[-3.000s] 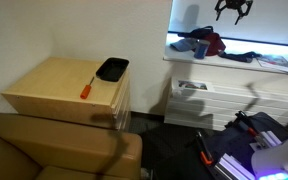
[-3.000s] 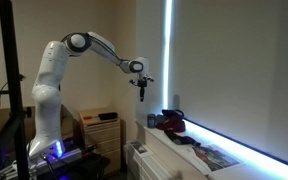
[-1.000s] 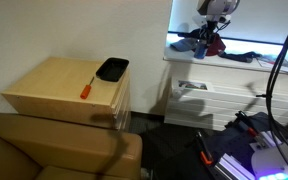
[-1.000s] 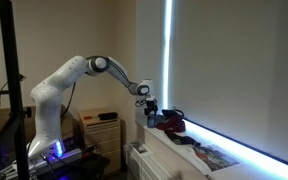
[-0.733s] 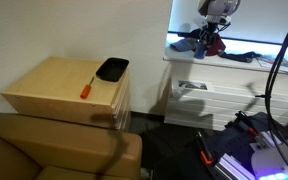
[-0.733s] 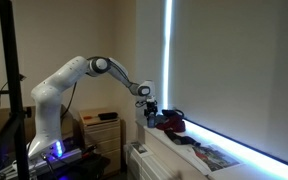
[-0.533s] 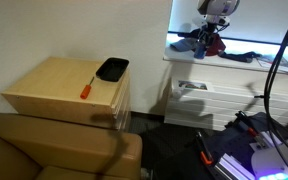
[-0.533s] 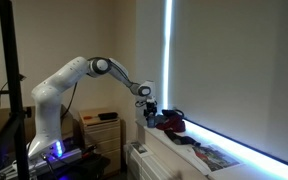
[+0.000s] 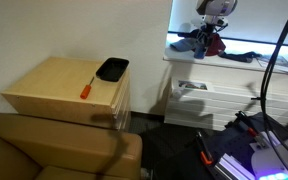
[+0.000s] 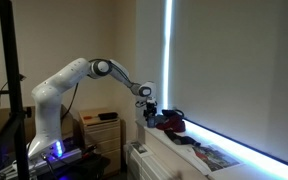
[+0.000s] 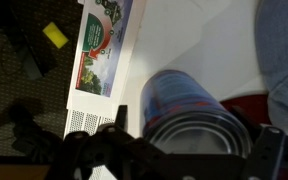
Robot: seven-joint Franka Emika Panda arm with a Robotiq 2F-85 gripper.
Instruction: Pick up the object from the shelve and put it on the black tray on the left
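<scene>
Blue object (image 11: 184, 98) sits on the white shelf (image 9: 239, 63), just beside a dark red item (image 11: 247, 103). The fingers (image 11: 120, 120) stand wide open on either side of it, low over the shelf and not clamping it. Well apart, the black tray (image 9: 112, 69) rests on the wooden cabinet (image 9: 54, 95), near an orange-handled tool (image 9: 86, 89).

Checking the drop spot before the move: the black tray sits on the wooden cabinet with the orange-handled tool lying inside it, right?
Not quite. In an exterior view the black tray sits on the wooden cabinet, but the orange-handled tool lies on the cabinet top beside the tray, apart from it, not inside it.
</scene>
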